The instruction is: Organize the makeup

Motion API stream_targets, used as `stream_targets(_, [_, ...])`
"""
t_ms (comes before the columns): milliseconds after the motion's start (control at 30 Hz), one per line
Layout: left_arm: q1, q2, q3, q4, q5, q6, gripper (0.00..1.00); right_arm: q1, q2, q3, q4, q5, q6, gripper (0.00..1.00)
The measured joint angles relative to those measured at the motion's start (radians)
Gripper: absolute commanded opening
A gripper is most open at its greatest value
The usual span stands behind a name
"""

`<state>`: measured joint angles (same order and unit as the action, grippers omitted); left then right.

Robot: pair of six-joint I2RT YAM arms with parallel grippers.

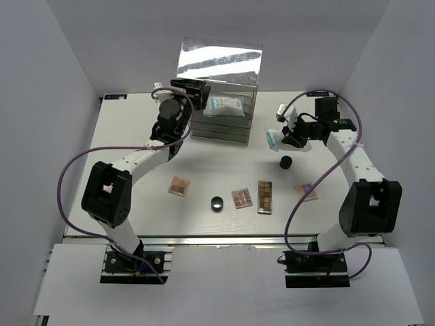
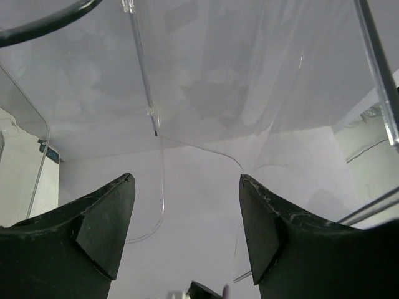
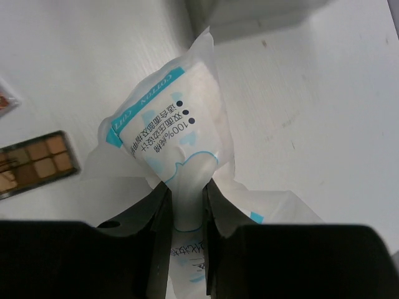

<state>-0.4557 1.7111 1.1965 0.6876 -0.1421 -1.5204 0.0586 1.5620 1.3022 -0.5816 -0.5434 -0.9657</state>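
Observation:
My right gripper (image 1: 277, 136) is shut on a white blue-printed soft packet (image 3: 168, 143), held above the table right of the clear acrylic drawer box (image 1: 221, 125). A second such packet (image 1: 224, 105) lies on the box. My left gripper (image 2: 187, 187) is open and empty, up against the box's clear walls at its upper left (image 1: 194, 92). On the table lie a brown palette (image 1: 179, 186), a multicoloured palette (image 1: 242, 197), a long narrow palette (image 1: 265, 197), a pink palette (image 1: 306, 192) and a round black pot (image 1: 217, 203).
A smaller black round piece (image 1: 286, 161) stands just below my right gripper. The right wrist view shows a brown-squared palette (image 3: 37, 159) on the table left of the held packet. Grey walls enclose the table on three sides.

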Motion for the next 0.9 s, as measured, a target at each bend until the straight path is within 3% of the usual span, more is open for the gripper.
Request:
stream_targets(167, [0.000, -0.002, 0.019, -0.029, -0.001, 0.000, 0.77, 0.076, -0.043, 0.003, -0.095, -0.113, -0.104, 0.00])
stream_targets(300, [0.000, -0.002, 0.034, -0.058, -0.001, 0.000, 0.77, 0.199, -0.081, -0.038, -0.055, -0.133, -0.091, 0.00])
stream_targets(533, [0.000, -0.019, 0.043, -0.113, -0.005, 0.000, 0.77, 0.452, -0.148, -0.161, 0.269, -0.013, 0.069, 0.00])
stream_targets(900, [0.000, -0.039, 0.043, -0.153, -0.007, 0.003, 0.77, 0.504, -0.039, -0.153, 0.664, 0.150, 0.151, 0.00])
